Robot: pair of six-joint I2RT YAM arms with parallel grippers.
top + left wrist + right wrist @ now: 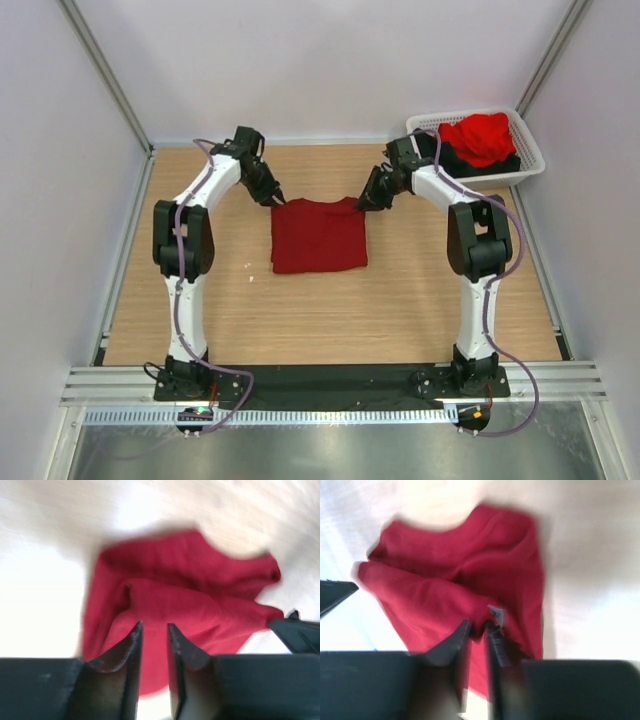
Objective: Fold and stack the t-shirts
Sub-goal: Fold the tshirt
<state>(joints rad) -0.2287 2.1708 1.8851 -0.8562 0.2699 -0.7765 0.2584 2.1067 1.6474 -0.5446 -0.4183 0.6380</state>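
The dark crimson t-shirt point(318, 235) lies folded into a rough rectangle on the wooden table point(400, 310). My left gripper point(277, 198) hovers at its far left corner, jaws a little apart with nothing between them; the left wrist view point(154, 626) shows the shirt point(190, 600) beyond the fingertips. My right gripper point(362, 203) is at the far right corner. In the blurred right wrist view point(479, 624) its jaws stand narrowly apart over a raised fold of the shirt point(455, 575), next to a small grey tag point(495, 615). A brighter red t-shirt point(484, 137) and a black one point(500, 165) lie in the basket.
The white latticed basket point(432, 124) stands at the far right corner of the table, just behind my right arm. White walls with metal rails close off the left, right and back.
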